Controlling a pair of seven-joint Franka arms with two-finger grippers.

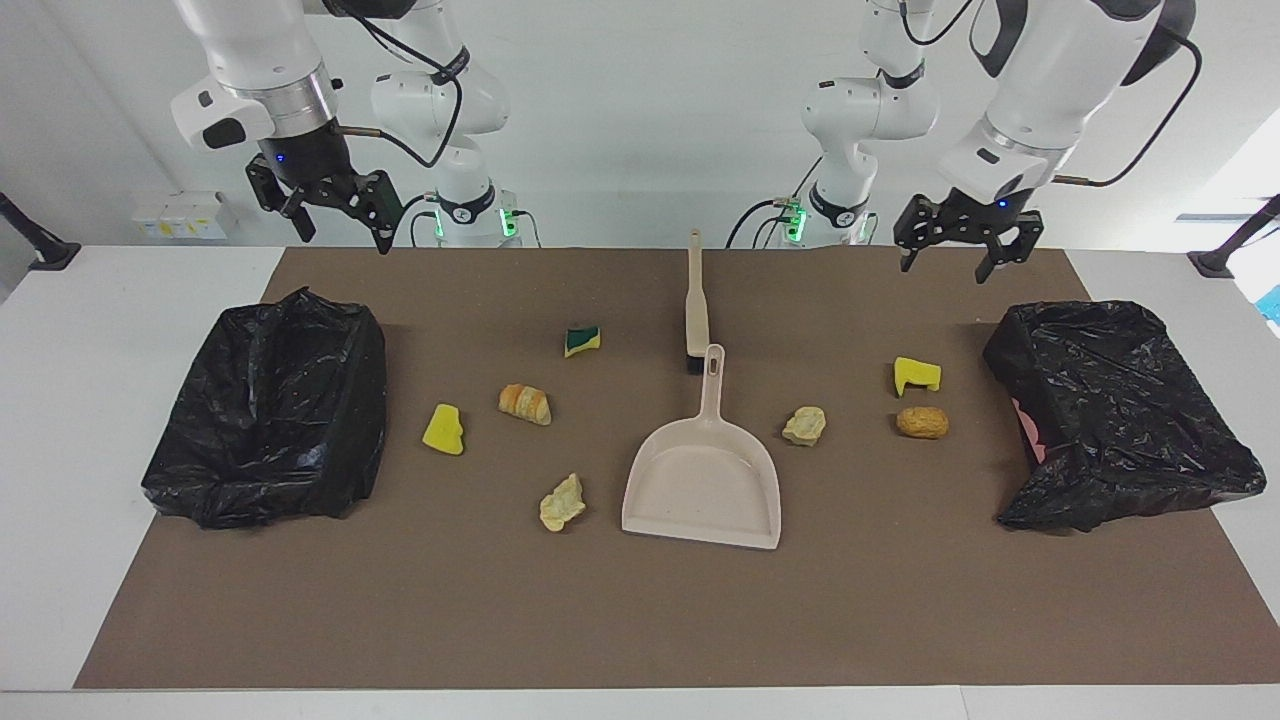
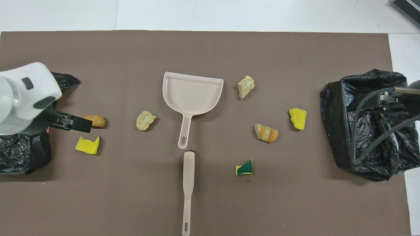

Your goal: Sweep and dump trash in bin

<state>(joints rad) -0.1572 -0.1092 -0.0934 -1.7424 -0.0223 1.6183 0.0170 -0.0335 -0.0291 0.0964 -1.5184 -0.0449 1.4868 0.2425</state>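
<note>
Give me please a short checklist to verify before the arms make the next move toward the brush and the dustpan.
1. Brush free on the mat, handle toward the robots: ok.
2. Dustpan lying flat, nothing in it: ok.
3. Left gripper raised, fingers open, holding nothing: ok.
4. Right gripper raised, fingers open, holding nothing: ok.
5. All seven trash pieces, such as the sponge, in the bins: not ok.
6. Two bins with open mouths: cannot tell.

dustpan (image 1: 702, 480) mid-mat, brush (image 1: 696, 300) nearer the robots, trash (image 1: 525, 403) scattered beside
</note>
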